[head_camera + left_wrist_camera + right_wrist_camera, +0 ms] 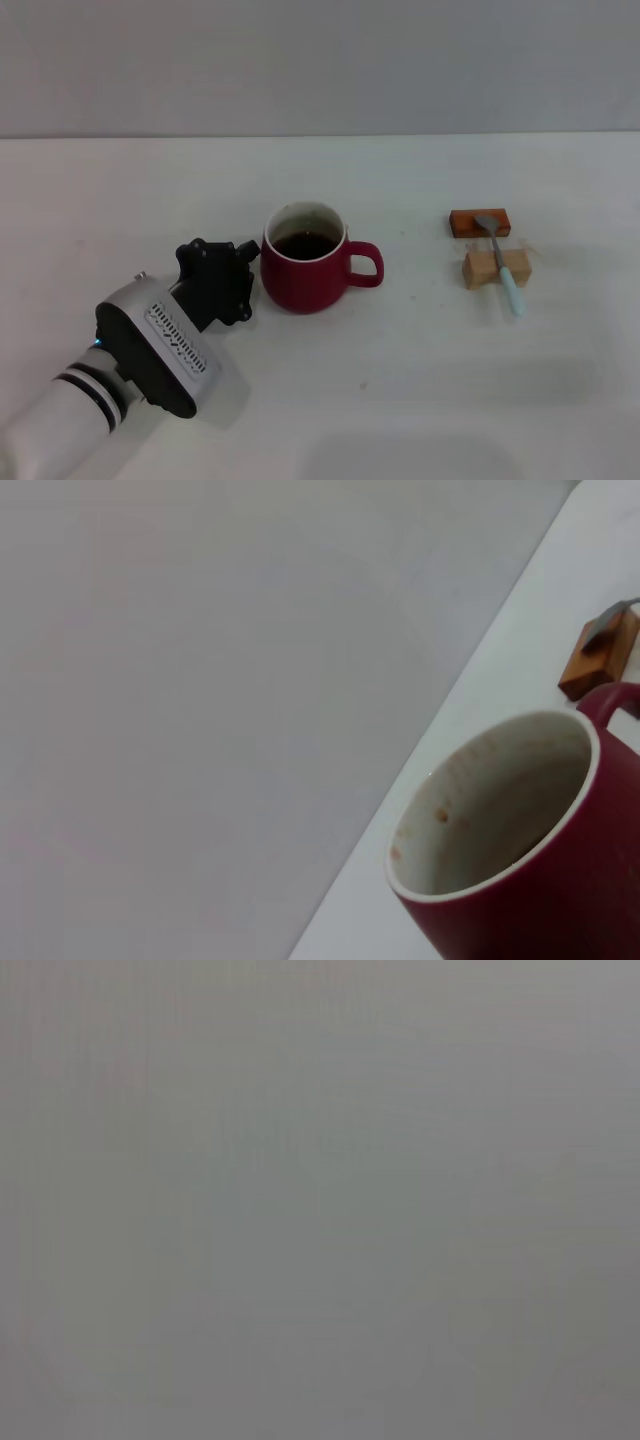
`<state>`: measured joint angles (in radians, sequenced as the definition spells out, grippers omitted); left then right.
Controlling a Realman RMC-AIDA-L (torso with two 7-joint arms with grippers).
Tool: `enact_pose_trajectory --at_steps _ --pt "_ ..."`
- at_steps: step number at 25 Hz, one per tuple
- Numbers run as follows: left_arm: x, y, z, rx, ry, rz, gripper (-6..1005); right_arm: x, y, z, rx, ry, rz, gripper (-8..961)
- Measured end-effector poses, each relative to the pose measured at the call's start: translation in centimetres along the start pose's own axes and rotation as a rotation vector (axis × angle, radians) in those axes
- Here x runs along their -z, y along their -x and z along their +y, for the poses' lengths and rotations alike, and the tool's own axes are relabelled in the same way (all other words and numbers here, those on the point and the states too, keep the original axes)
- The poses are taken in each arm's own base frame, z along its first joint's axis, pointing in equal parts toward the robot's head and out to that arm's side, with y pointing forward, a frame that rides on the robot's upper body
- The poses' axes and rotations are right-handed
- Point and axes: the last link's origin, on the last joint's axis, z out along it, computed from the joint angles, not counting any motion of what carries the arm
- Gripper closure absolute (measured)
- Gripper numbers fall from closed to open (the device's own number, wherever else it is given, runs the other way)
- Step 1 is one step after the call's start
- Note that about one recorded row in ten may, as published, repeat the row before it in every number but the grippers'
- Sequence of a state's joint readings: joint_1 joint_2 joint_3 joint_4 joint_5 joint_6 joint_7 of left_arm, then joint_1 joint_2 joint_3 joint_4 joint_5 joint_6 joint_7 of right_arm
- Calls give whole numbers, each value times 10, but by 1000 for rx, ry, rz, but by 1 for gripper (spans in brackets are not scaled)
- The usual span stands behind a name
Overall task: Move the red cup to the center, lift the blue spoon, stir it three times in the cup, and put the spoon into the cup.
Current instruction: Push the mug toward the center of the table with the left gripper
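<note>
The red cup (305, 270) stands near the middle of the white table, handle pointing right, with dark liquid inside. It fills the lower right of the left wrist view (520, 860). My left gripper (250, 265) is at table level right against the cup's left side. The blue spoon (503, 263) lies to the right, its metal bowl on a red-brown block (465, 222) and its pale blue handle over a tan wooden block (482, 270). My right gripper is out of view; its wrist view shows only plain grey.
The white table (400, 380) runs back to a grey wall. The red-brown block (598, 662) and the spoon's tip also show in the left wrist view beyond the cup.
</note>
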<state>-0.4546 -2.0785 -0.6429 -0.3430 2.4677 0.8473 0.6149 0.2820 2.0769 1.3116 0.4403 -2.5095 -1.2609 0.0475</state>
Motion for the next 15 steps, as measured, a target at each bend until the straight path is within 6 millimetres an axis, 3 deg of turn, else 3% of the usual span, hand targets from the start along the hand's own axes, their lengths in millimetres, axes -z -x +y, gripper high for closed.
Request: enact_pose_trajectory --at_steps 15 --pt "3 -14 17 24 40 42 988 -1 1 4 3 20 -5 171"
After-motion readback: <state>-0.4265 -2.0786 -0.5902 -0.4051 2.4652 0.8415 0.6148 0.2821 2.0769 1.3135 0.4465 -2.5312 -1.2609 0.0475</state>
